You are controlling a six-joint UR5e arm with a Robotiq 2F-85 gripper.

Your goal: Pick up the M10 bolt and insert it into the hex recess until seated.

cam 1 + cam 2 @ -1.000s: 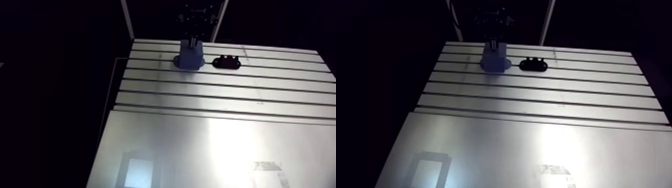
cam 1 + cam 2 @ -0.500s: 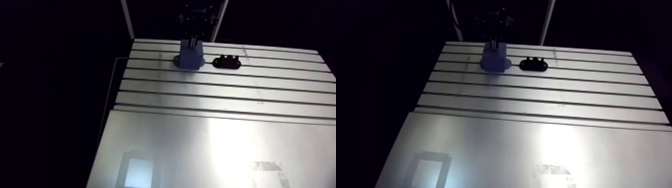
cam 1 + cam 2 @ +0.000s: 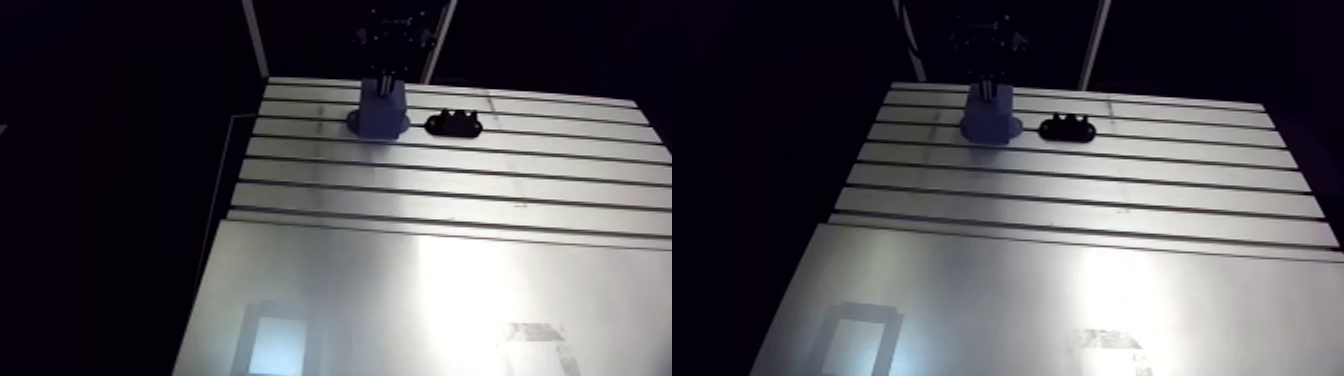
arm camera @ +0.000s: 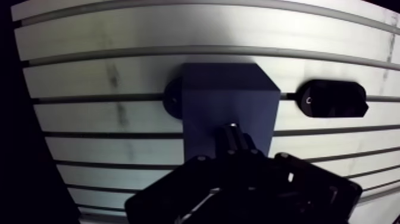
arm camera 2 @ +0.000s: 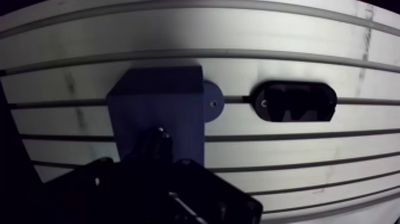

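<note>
- Filling the near part of the arm view, the table (image 3: pixel 400 300) showed a smooth plate, with slotted rails running across beyond it.
- Farther along, near the far edge, a blue block (image 3: pixel 383 115) stood upright on a rail, on a round foot that stuck out at its sides.
- Just beside the block, not touching it, a flat black piece (image 3: pixel 455 124) with rounded ends lay along the same slot. Short prongs stood up from its top.
- Right above the block, the gripper (image 4: pixel 238 154) came straight down, dark against the room.
- Whether its jaws were apart or clamped on something could not be told, as the wrist view showed only a dark mass over the block's top.
- The short pale stub standing upright between the gripper and the block's top was the gripper's own narrow fingers. Whether the bolt sat in a recess could not be seen.
</note>
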